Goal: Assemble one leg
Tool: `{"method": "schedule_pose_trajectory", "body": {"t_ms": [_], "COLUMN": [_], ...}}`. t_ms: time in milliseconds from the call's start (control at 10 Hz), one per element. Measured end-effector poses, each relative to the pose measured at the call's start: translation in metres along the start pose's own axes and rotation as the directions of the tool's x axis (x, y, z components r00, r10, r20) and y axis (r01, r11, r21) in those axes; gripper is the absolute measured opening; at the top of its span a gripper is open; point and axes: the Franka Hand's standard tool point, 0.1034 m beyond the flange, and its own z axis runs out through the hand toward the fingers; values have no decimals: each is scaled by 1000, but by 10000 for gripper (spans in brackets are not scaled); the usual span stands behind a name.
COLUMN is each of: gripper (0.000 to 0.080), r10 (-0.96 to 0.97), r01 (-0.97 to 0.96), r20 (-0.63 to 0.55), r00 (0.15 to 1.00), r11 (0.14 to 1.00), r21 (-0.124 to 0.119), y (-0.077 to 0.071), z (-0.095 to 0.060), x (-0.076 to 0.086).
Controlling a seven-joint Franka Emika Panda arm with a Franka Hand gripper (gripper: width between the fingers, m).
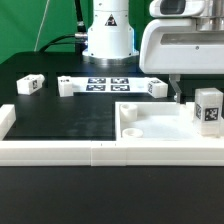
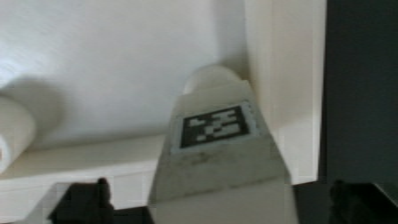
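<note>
A small white leg (image 1: 208,110) with a black-and-white tag stands upright at the right corner of the big white slab (image 1: 150,125). My gripper (image 1: 200,95) hangs over it. In the wrist view the leg (image 2: 217,130) runs up the middle between my two dark fingertips (image 2: 80,202), with a gap on each side. The gripper (image 2: 217,208) is open around the leg. The slab (image 2: 107,60) lies under it.
Three more legs lie at the back: one (image 1: 30,85) at the exterior view's left, one (image 1: 65,87) beside the marker board (image 1: 108,83), and one (image 1: 153,86) at its right end. A white raised border (image 1: 60,152) runs along the table's front.
</note>
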Motion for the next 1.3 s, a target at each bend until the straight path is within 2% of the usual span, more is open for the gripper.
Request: {"method": "schedule_pose_trajectory", "body": {"t_ms": [100,200,300,400,600,800,1000,1100,1300], "gripper": [470,470,330,290,290,290,290,290,291], "r10": [1,1,1,7,94,347,592,658,844], "r01": [-1,-1,-1,-7,-94,-347,-592,-658,-844], "r20": [1,1,1,2,1,-6,-3,1,6], "r00": [1000,1000,1000,1000,996,938,806,753,537], "r11": [1000,1000,1000,1000,996,938,806,753,537], "r21": [-1,-1,-1,-1,2,6,23,23,15], "y": [1,1,1,1,1,1,5,5,6], "z": [1,1,1,1,2,3,3,4,4], "x": [0,0,-1,-1,-1,-1,-1,-1,-3]}}
